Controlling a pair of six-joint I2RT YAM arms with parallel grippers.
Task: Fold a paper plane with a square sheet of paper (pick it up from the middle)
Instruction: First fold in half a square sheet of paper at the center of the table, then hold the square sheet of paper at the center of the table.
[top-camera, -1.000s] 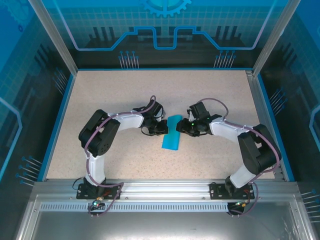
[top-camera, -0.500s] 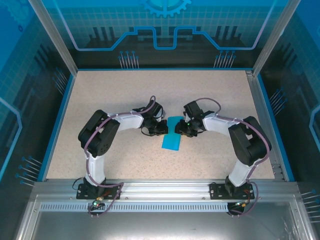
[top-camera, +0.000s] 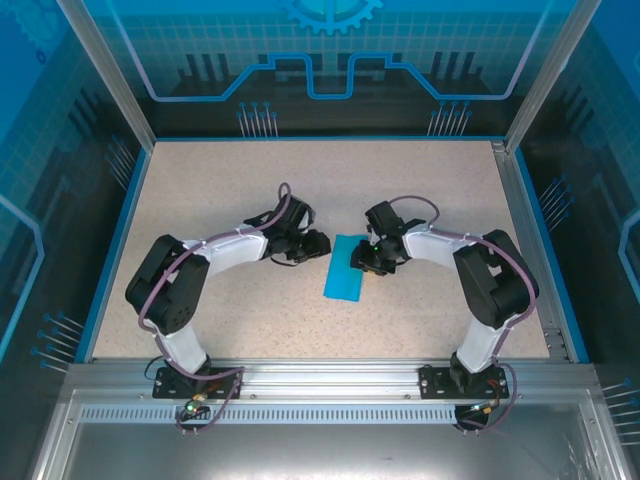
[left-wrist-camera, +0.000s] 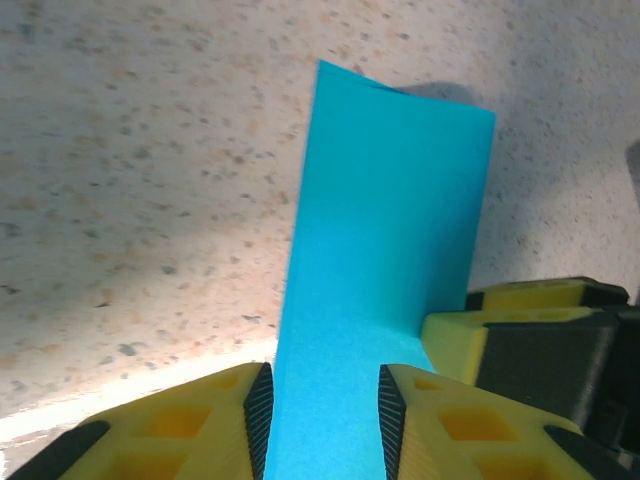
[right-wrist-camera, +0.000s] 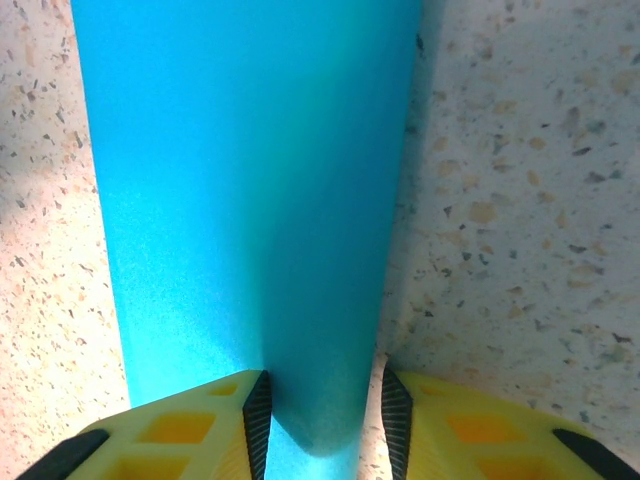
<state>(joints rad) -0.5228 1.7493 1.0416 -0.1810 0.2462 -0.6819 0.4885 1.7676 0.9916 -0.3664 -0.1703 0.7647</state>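
Observation:
The square sheet of paper (top-camera: 345, 275) is a teal-blue strip, folded over, lying on the speckled table between my two grippers. My left gripper (top-camera: 318, 243) stands at the strip's upper left edge. In the left wrist view the paper (left-wrist-camera: 390, 200) runs out from between that gripper's (left-wrist-camera: 322, 385) parted jaws. My right gripper (top-camera: 360, 262) rests at the strip's upper right. In the right wrist view the paper's (right-wrist-camera: 230, 180) shaded, raised fold sits between the parted jaws of this gripper (right-wrist-camera: 325, 395), with bare table showing beside the right pad. No finished paper plane is in view.
The speckled table (top-camera: 240, 190) is bounded by a blue rim and aluminium posts. A yellow finger of the right gripper (left-wrist-camera: 510, 320) shows beside the paper in the left wrist view. Both arm bases sit on the rail (top-camera: 330, 378) at the near edge.
My left gripper has opened off the paper and drawn back a little to the left, its elbow swinging outward. The right gripper has come down slightly. The paper lies in about the same place.

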